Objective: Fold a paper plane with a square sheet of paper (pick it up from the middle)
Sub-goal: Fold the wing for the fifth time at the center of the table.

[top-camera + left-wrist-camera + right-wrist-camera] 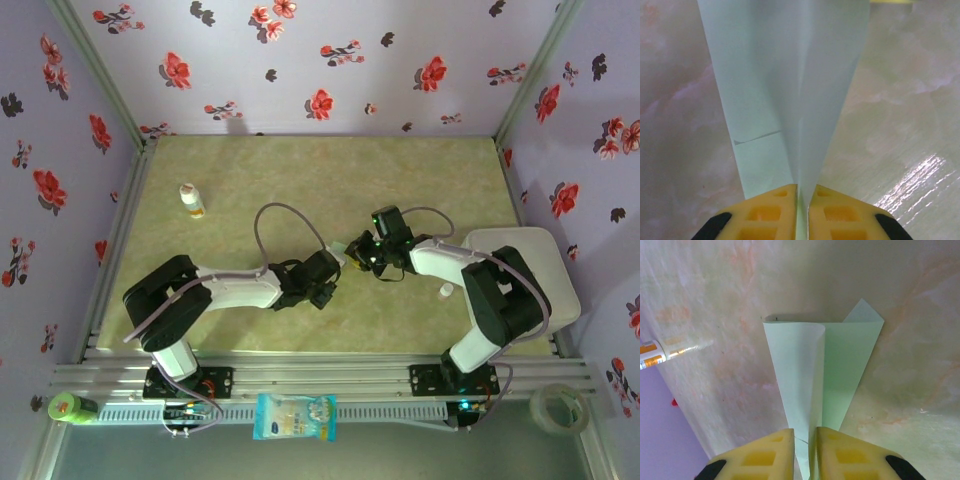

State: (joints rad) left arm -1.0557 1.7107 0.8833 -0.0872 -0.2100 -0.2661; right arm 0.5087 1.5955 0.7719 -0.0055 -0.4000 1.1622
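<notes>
both ends pinched — left gripper (802,194) and right gripper (805,439) clamp the pale mint, centre-creased paper plane (785,85).

Colours: paper plane (780,75) pale mint-green, plain; bench (300,170) marbled beige-pink; walls (350,50) lilac, red and black flower print; bottle (191,201) white, orange label.

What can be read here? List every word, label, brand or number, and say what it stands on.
No text is legible.
Packet: blue logo and print, too small to read.
Small bottle: orange label, too blurred to read.
Folded paper: plain, no print.
</notes>
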